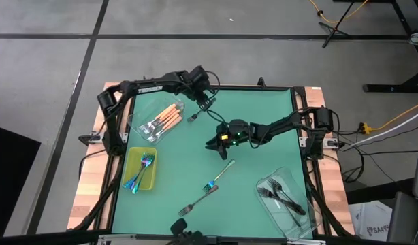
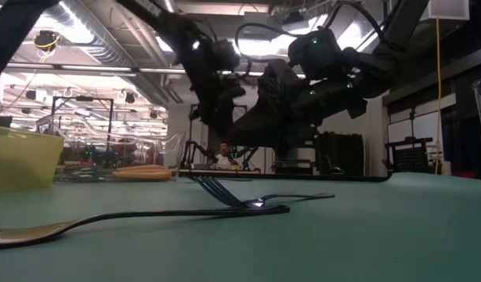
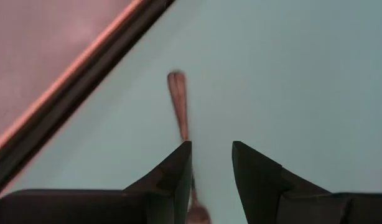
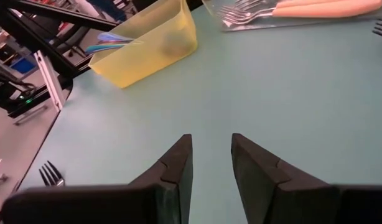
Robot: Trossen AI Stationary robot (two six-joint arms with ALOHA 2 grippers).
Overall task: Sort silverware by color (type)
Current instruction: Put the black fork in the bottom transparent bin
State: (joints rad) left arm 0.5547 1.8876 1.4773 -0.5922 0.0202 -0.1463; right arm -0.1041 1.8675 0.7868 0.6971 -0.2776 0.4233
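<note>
left gripper (image 1: 203, 102) open above fork (image 1: 193, 118), right gripper (image 1: 213, 144) open, empty

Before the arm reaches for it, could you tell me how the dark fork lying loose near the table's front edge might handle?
The dark fork looks slim and probably stiff and light. It lies flat on the smooth green mat, so it may slide rather than lift. Rolling seems unlikely.
</note>
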